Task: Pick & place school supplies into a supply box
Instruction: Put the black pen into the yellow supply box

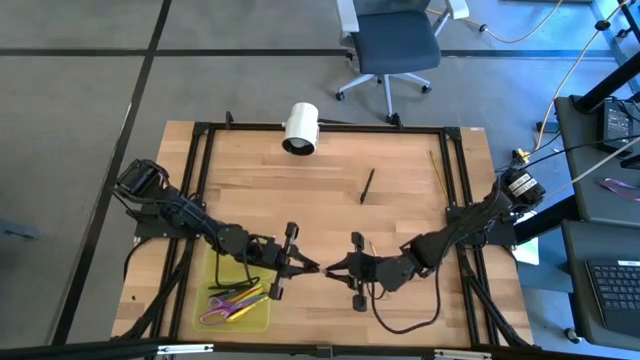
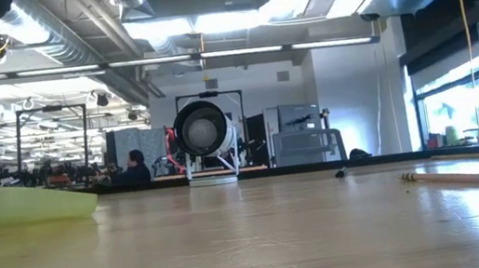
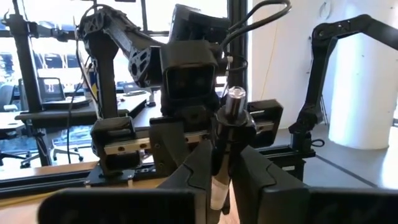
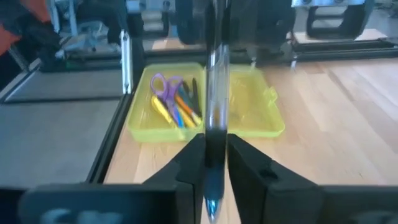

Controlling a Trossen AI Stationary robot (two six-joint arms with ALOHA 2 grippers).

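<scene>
Both claws met nose to nose over the middle of the tabletop's near edge when I looked. My left claw [image 1: 306,266] had its fingers [image 3: 199,171] pinched tight on a thin silver-capped pen [image 3: 227,140], which stood up between them. The right claw [image 1: 335,270] had the same pen [image 4: 214,118] sitting between its fingers [image 4: 189,168], narrow gap, so both seemed to have a hand on it.

The translucent yellow-green plastic pencil case [image 1: 258,322] lay open at the near-left corner of the wooden tabletop [image 1: 400,210], with purple-handled scissors [image 1: 216,312] plus a bunch of yellow, orange and blue pens [image 1: 245,297] inside. A lone black pen [image 1: 367,186] lay out mid-table, a yellow pencil [image 1: 438,168] along the right edge, and a white cylinder [image 1: 300,128] at the far edge.
</scene>
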